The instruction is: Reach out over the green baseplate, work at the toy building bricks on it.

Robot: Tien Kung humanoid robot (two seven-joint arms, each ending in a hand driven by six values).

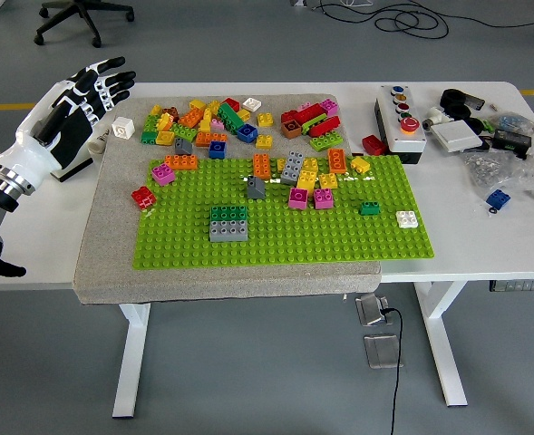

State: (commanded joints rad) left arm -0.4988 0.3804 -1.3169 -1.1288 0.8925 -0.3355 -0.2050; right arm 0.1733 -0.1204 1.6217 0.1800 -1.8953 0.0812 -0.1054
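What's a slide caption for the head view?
Left hand open, raised off the table's left end; bricks sit untouched on green baseplate.

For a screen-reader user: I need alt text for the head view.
A robot's left hand, fingers spread and empty, is raised at the left end of a white table, clear of a green baseplate dotted with colourful toy bricks. More loose bricks are heaped behind the plate.

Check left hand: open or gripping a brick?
Open. The left hand hovers off the green baseplate, at the table's left end, fingers spread with nothing held.
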